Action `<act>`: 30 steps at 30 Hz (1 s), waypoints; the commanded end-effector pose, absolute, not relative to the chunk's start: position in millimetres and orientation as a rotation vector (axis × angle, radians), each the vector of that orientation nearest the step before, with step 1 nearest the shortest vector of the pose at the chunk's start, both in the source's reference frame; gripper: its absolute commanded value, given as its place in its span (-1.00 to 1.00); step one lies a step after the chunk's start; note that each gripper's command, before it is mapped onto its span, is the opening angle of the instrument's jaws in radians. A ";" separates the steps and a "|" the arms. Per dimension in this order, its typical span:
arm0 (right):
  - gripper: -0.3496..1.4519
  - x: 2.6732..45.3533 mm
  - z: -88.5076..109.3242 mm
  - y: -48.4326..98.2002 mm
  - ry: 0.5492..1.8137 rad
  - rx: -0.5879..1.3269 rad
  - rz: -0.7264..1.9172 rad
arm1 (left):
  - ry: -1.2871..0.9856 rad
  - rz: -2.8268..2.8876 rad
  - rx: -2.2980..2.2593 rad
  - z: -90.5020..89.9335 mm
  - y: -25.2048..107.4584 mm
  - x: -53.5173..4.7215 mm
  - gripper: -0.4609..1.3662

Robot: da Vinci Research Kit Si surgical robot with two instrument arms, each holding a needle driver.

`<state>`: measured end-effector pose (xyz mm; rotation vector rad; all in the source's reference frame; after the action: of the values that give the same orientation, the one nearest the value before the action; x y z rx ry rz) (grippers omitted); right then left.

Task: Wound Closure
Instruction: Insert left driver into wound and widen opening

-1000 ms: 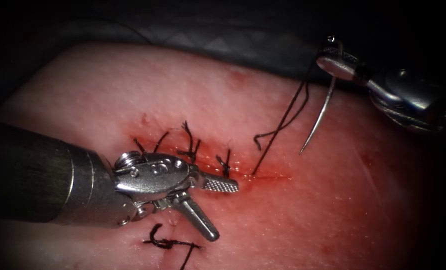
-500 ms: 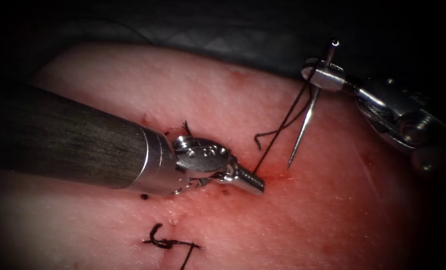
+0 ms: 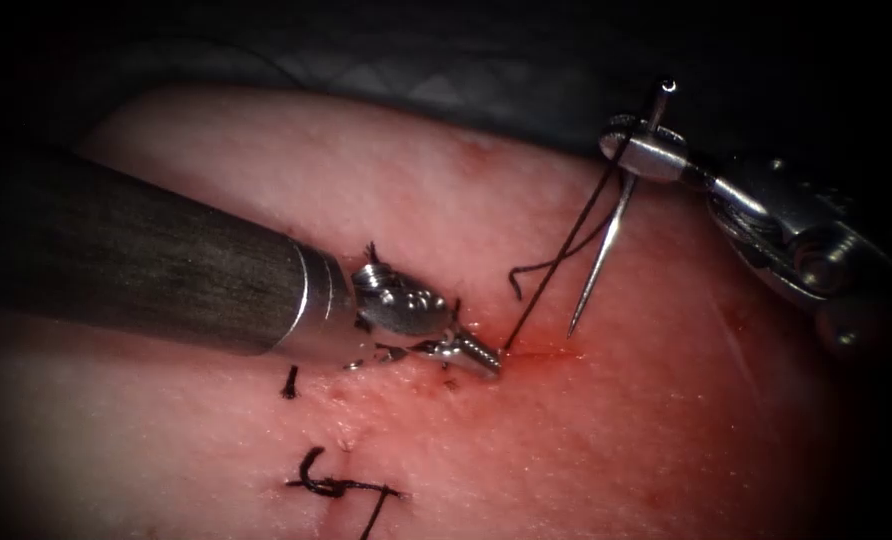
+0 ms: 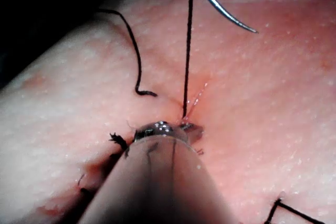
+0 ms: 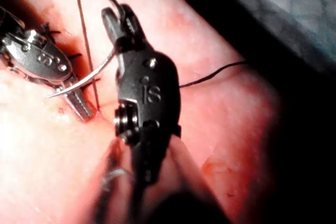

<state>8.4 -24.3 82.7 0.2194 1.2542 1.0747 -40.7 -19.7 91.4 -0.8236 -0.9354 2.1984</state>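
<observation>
My right tool (image 3: 634, 150) is shut on the curved needle (image 3: 599, 250) near its tail end, above the tissue (image 3: 666, 400) to the right of the cut. The needle hangs free with its tip just over the surface, not in the tissue. Black thread (image 3: 556, 265) runs taut from the needle's tail down into the cut's right end, and a short free tail curls beside it. My left tool (image 3: 478, 356) lies along the cut, jaws shut with nothing seen between them, tips on the tissue just left of the thread's entry. The thread (image 4: 187, 51) and needle (image 4: 223, 11) also appear in the left wrist view.
Tied stitches with cut ends (image 3: 374, 255) lie along the cut, mostly hidden under the left tool's shaft. Another tied stitch sits in the near tissue. Red fluid (image 3: 541, 355) wets the cut's right end. Dark cloth (image 3: 416, 80) lies behind the tissue.
The left tool's jaws went from open to shut and moved right along the cut to the thread's entry. The right tool shifted slightly left, and the needle now hangs steeper.
</observation>
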 end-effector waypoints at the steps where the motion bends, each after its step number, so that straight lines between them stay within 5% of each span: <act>1: -1.00 8.4 82.7 -24.4 1.255 0.223 1.071 | -0.943 2.199 -0.826 91.5 -19.6 -40.7 -0.88; 30: -1.00 10.8 83.9 -27.2 1.288 0.315 0.956 | -0.781 2.424 -0.483 95.5 -19.3 -40.6 -0.88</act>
<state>10.9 -27.2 83.9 0.3132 1.2885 0.9567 -40.5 -19.3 95.6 -0.4809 -0.7762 2.4231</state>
